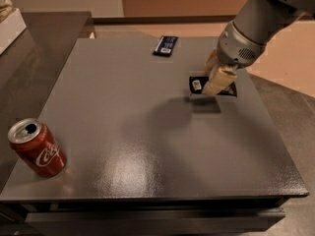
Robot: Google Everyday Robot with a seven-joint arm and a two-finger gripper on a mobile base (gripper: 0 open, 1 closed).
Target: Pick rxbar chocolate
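Observation:
The rxbar chocolate (196,85) is a flat black wrapped bar with a small white label at its left end. It is at the right of the grey table (123,132), a little above the surface, with its shadow on the table just under it. My gripper (213,84) comes down from the upper right. Its cream fingers (217,79) are shut across the middle of the bar and hide that part of it.
A dark blue wrapped bar (165,45) with white print lies at the table's far edge. A red Coca-Cola can (37,148) stands near the front left corner. A dark counter (29,48) adjoins the table on the left.

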